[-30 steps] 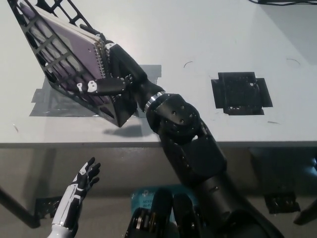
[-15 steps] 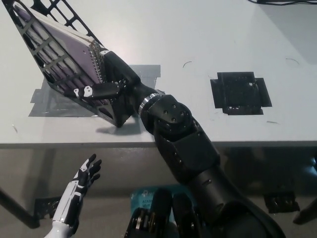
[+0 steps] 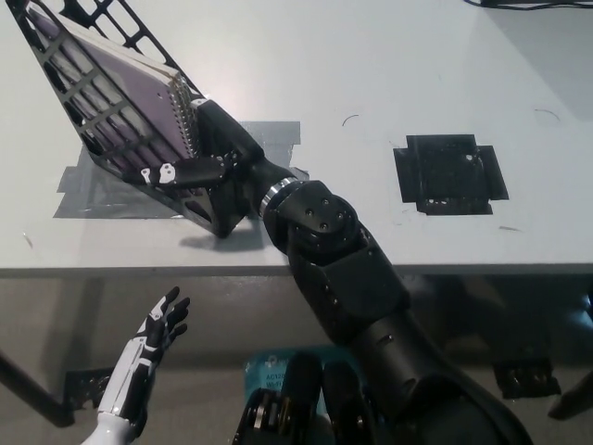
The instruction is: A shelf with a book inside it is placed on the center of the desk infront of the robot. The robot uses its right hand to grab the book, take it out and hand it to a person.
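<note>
the black right hand [image 3: 199, 153] is open at the spiral edge of the one purple spiral-bound book [image 3: 130, 97], arm stretched up across the desk's front edge. the book sits inside the single black lattice shelf [image 3: 97, 139], tilted at the upper left of the grey desk [image 3: 371, 65]. open desktop lies to the right. the white left hand [image 3: 153, 338] hangs below the desk edge, empty, fingers spread.

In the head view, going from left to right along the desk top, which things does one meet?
Black wire shelf holding the purple spiral-bound book → black right hand at the book's spiral edge → grey tape patch → black square tape patch.
</note>
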`<control>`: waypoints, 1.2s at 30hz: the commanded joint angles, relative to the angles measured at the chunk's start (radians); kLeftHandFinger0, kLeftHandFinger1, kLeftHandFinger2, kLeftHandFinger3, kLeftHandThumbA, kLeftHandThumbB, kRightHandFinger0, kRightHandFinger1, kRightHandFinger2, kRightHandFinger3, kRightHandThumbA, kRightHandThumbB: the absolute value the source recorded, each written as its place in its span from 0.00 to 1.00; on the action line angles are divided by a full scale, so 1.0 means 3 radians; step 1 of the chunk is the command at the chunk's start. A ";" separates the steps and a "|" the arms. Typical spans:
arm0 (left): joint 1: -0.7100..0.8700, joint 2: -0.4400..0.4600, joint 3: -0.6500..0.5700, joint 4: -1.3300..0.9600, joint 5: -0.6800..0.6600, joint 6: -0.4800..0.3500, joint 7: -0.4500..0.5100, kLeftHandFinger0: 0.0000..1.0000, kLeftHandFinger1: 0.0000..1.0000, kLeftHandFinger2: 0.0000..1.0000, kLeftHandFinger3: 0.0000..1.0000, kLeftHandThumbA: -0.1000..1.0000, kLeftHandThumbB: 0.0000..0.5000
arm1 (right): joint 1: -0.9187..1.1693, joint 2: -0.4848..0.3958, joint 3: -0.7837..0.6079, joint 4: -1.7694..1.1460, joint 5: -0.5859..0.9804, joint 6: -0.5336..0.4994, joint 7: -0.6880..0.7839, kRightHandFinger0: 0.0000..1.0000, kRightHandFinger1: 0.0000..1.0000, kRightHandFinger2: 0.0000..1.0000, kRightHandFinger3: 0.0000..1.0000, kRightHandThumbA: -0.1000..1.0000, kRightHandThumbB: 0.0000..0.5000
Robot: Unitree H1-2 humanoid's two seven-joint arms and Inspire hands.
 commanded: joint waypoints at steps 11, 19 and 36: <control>-0.0047 0.0048 0.0002 -0.0109 -0.0006 -0.0045 -0.0037 1.00 1.00 1.00 1.00 1.00 0.60 | -0.0270 0.0098 -0.0003 -0.0023 -0.0038 -0.0207 0.0006 1.00 1.00 1.00 1.00 1.00 0.50; -0.0042 0.0057 -0.0002 -0.0123 0.0044 -0.0028 -0.0022 1.00 1.00 1.00 1.00 1.00 0.61 | -0.0383 0.0148 0.0022 -0.0007 -0.0375 0.0184 -0.0608 0.08 0.12 0.17 0.29 0.94 0.02; -0.0045 0.0061 0.0002 -0.0115 0.0038 -0.0053 -0.0027 1.00 1.00 1.00 1.00 1.00 0.56 | -0.0361 0.0204 0.0048 -0.0230 -0.0524 0.0586 -0.0856 0.00 0.00 0.00 0.00 1.00 0.00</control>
